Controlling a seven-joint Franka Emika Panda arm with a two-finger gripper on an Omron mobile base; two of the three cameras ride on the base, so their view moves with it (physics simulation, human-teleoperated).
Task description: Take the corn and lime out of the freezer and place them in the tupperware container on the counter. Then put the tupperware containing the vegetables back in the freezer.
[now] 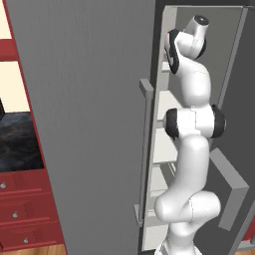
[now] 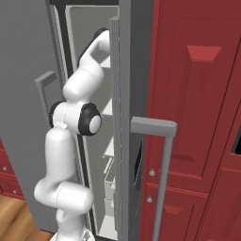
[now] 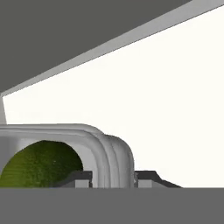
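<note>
Inside, the lime (image 3: pixel 39 164) lay in the tupperware container (image 3: pixel 105 144), its dark green, pebbled skin showing under the container's curved light grey rim at the lower left of the hand view. Only part of the fruit was visible, and the rest of the tray fell outside that view. The hand (image 3: pixel 113 177) sat at the rim, one dark fingertip (image 3: pixel 83 177) on the lime's side of the raised wall and the other on the outer side, so the wall stood between them. Whether the fingers were clenched on the rim or had let go of it, I cannot tell. Beyond the container spread the pale inner surface of the freezer (image 1: pixel 89 124), with a grey slanting edge above it. From the base views, the white arm (image 1: pixel 191 149) rose and reached into the upper part of the freezer, past the flat grey door with its long bar handle (image 1: pixel 146 149). The black marbled worktop (image 1: pixel 17 144) lay to the left of the door, above dark red cabinets (image 1: pixel 22 209).
</note>
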